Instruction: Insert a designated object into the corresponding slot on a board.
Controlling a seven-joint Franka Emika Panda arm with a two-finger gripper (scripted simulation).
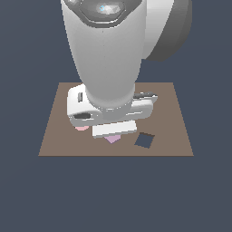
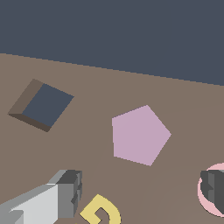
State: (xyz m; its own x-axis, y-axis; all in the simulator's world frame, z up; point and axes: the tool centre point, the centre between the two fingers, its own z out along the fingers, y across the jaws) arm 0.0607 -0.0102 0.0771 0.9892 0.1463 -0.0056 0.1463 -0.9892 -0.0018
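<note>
The designated object, a flat pale lilac pentagon block [image 2: 140, 134], lies flat on the brown board [image 2: 183, 105]. In the exterior view only its tip [image 1: 112, 139] peeks out from under the hand. My gripper [image 2: 140, 190] hovers over the board, open and empty, with its fingers [image 2: 65, 192] spread wide. The pentagon lies just off the line between the two fingertips. Neither view shows the slot; the only cutout in sight is four-sided.
A dark square cutout [image 2: 43, 105] lies to the exterior view's right of the pentagon [image 1: 144, 140]. A yellow letter G [image 2: 101, 212] lies near one finger. A pink disc [image 2: 216, 194] sits partly behind the other finger. The arm hides the board's middle [image 1: 54, 136].
</note>
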